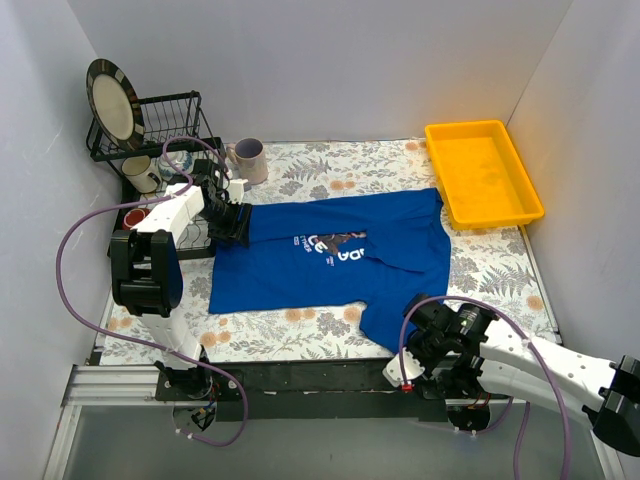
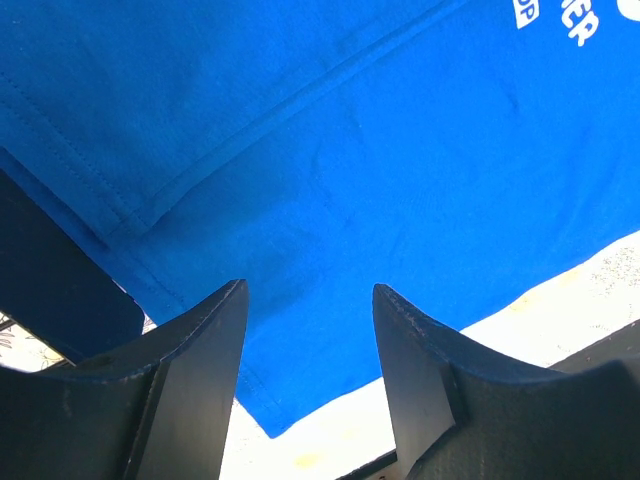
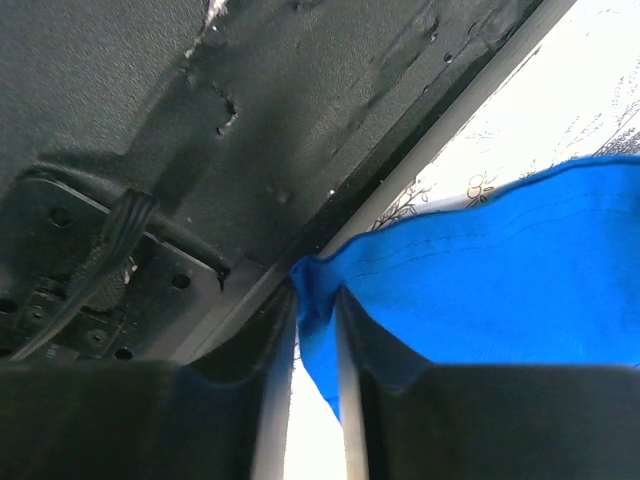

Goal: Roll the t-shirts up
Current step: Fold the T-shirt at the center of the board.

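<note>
One royal-blue t-shirt lies spread flat on the floral tablecloth, its white lettering facing up. My left gripper hovers over the shirt's left edge, by the far-left corner. In the left wrist view the left gripper stands open above the t-shirt, a hem corner showing between the fingers and nothing held. My right gripper sits at the shirt's near-right flap. In the right wrist view the right gripper pinches a fold of the t-shirt edge between its narrow jaws.
A yellow tray stands at the back right. At the back left is a black dish rack holding a plate, with mugs beside it. The black front rail runs along the near edge, close to the right gripper.
</note>
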Robot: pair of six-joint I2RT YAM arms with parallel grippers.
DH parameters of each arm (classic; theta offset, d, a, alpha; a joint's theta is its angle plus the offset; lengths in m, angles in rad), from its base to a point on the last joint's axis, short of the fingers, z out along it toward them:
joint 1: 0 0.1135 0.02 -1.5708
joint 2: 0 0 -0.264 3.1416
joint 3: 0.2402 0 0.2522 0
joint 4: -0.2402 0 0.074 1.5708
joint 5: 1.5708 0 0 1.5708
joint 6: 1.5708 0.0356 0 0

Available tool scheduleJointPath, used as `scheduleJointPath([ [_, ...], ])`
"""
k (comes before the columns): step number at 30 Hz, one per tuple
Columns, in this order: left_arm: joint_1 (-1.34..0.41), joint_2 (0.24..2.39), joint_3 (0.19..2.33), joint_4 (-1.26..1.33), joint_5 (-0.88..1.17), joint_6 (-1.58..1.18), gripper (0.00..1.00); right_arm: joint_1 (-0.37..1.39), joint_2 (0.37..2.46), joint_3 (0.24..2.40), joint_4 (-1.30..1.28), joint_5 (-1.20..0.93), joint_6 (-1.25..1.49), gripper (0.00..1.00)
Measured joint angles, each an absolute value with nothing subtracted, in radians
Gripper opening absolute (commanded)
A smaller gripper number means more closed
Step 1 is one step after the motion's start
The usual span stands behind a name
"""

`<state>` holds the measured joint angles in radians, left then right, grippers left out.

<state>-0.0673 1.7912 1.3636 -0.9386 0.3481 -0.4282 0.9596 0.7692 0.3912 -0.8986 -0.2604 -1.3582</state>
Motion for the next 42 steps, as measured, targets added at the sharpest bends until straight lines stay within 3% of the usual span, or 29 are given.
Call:
scheduleJointPath([
  [4,-0.067,1.791,1.364,-0.940,0.347,-0.428,0.52,0.960,0.751,0.391,-0.909,-0.266,-1.332,0.02],
  [15,-0.067,1.787,1.405,-1.013,0.304,-0.346,0.53,0.947,0.744,0.463,-0.859,-0.160,-1.145,0.01],
  [24,0.026,1.642,1.265,-1.186,0.227,-0.150,0.55,0.726,0.870,0.516,-0.744,-0.131,-1.047,0.01],
  [30,0.133,1.626,1.195,-1.235,0.221,-0.182,0.54,0.704,0.886,0.559,-0.705,-0.142,-0.940,0.01],
  [42,0.142,1.632,1.042,-1.234,0.279,-0.251,0.51,0.686,0.927,0.627,-0.709,-0.161,-0.880,0.01],
])
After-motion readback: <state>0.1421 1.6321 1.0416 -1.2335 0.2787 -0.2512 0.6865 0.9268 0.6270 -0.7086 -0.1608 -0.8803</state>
